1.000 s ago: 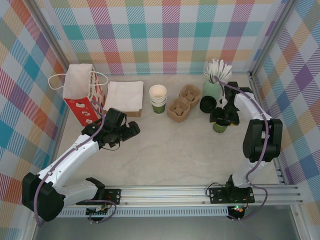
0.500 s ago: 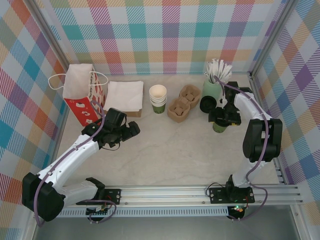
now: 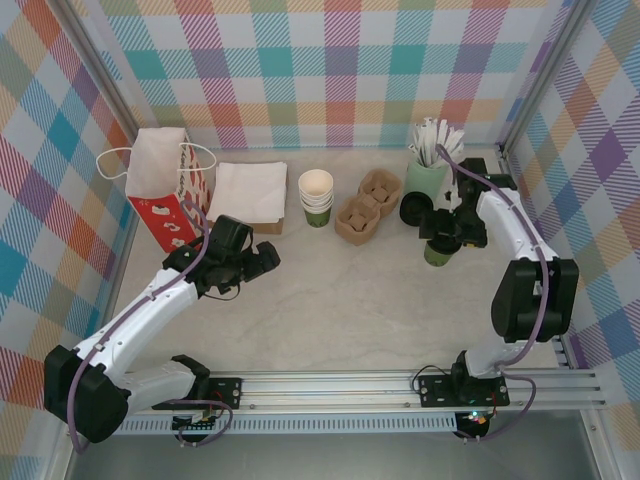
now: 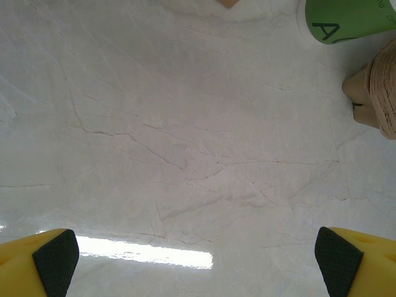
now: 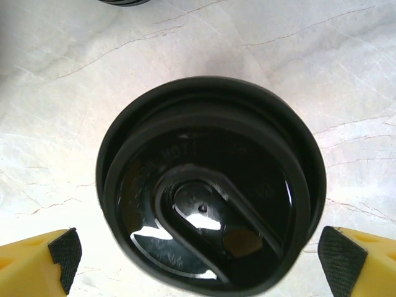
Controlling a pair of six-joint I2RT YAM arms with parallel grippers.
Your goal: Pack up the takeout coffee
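from the top: your right arm's elbow has swung out toward the right wall. the right claw (image 3: 449, 230) hangs over the takeout coffee (image 3: 436, 256), which has not moved, and i think the claw has just let go of it. the mint cup (image 3: 425, 178) stands just behind it, and you have room across the middle of the table (image 3: 360, 300).

left wrist: the left claw (image 4: 198, 253) is wide apart above the table.

right wrist: the pads (image 5: 62, 257) sit apart on both sides of the black lid (image 5: 210, 192), not touching it.
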